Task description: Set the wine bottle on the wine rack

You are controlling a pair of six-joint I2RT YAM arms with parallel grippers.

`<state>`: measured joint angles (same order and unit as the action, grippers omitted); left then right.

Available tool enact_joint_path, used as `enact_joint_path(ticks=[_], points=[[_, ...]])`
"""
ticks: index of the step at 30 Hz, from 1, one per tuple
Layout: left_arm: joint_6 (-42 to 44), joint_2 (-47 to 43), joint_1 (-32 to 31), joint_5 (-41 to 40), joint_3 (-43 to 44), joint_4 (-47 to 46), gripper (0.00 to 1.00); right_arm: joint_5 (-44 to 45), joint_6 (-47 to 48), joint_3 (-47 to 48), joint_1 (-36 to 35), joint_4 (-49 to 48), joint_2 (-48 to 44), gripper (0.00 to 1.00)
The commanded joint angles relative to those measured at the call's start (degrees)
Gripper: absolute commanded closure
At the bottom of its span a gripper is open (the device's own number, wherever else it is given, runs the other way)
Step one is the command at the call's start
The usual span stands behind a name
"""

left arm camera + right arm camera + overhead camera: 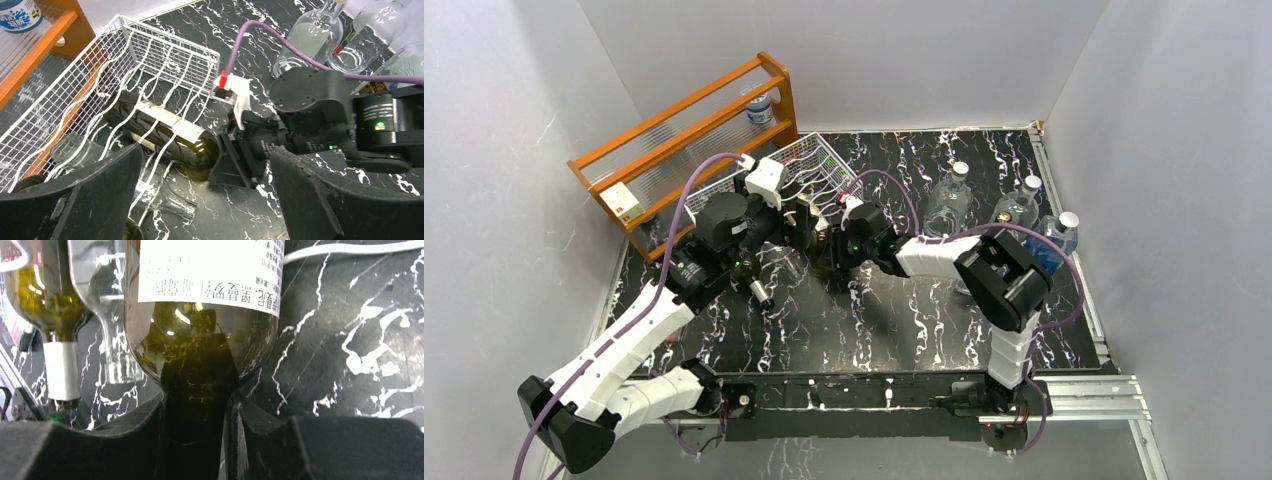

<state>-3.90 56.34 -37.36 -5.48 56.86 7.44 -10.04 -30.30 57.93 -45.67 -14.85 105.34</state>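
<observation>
Well, the right jaws were clenched on the thin neck of the wine bottle (165,132). Their dark fingers (100,450) squeezed the neck from both sides, and the round shoulder of the bottle sat just past the tips. The bottle was dark, with a white label. It lay on its side in the wine rack (165,55), and its fat end pointed away from the right jaws. White wavy wires ran across it.

The left jaws were wide apart and held nothing. Their two black fingers (75,200) hung just above the rack. The wine bottle lay a little way ahead of them, not touching them. The right jaws were ahead of them too, off to one side.

A clear bottle (75,147) lay in the rack as well, close in front of the left jaws. Its neck (170,202) showed near the gap between them. Beyond the right jaws, some tall clear bottles (305,40) stood on the black bench (200,25) with white streaks. A purple cable (320,62) curved over the right arm. Past the rack stood an orange shelf (55,40), and a small bottle with a blue label (17,12) sat on it.
</observation>
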Motion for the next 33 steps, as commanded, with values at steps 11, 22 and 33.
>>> enact_joint_path(ticks=[11, 22, 33], points=[[-0.4, -1.5, -0.1, -0.8, 2.4, 0.6, 0.02, -0.9, -0.9, 12.5, -0.5, -11.0, 6.7, 0.96], [-0.3, -1.6, -0.1, -1.2, 2.4, 1.0, 0.02, -1.3, -1.0, 16.7, -0.5, -6.0, 9.7, 0.63], [0.0, -2.0, -0.1, -1.8, 2.7, 2.0, 0.02, 3.4, -0.5, 14.2, -0.4, -3.6, 5.4, 0.11]])
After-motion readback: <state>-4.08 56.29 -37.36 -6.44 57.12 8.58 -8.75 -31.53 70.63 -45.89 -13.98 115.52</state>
